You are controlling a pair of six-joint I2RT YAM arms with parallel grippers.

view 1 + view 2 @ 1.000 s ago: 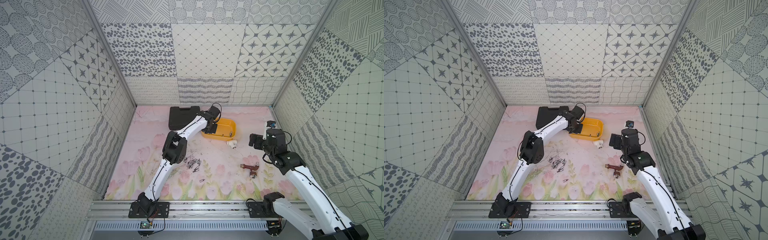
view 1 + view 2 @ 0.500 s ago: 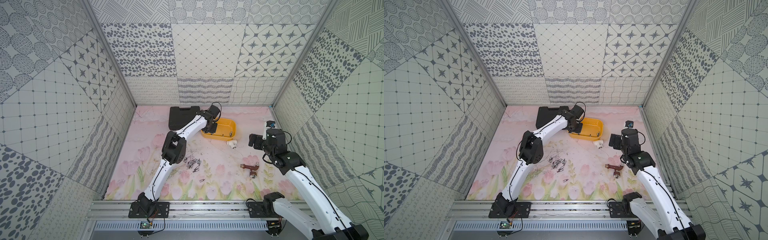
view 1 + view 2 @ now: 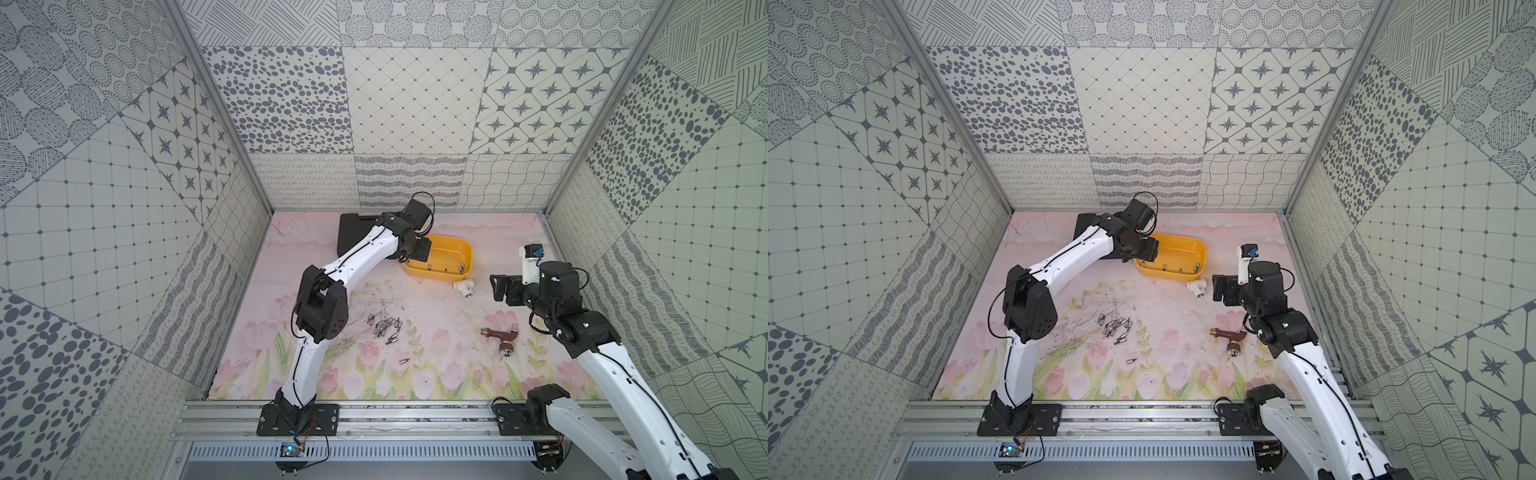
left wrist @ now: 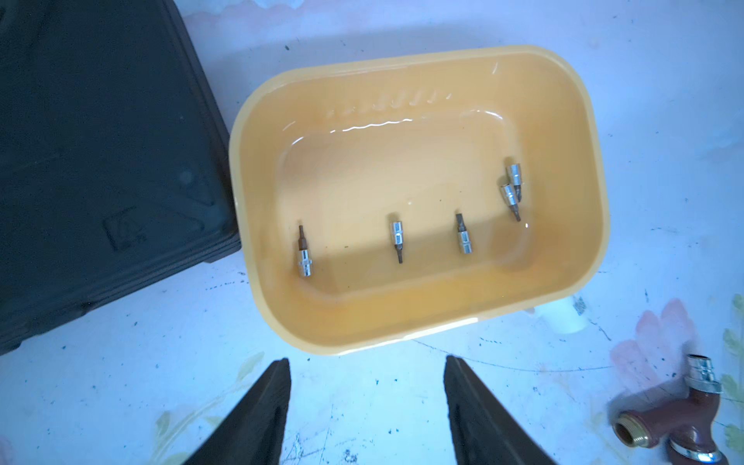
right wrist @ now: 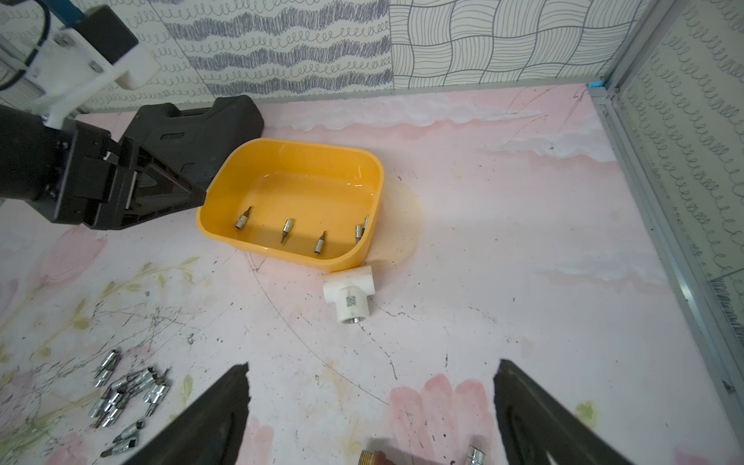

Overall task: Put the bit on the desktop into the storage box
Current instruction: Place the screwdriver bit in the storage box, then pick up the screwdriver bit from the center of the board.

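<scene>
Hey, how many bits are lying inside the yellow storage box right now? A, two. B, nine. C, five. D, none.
C: the left wrist view shows five bits on the floor of the storage box, three spaced apart and two close together near one end.
</scene>
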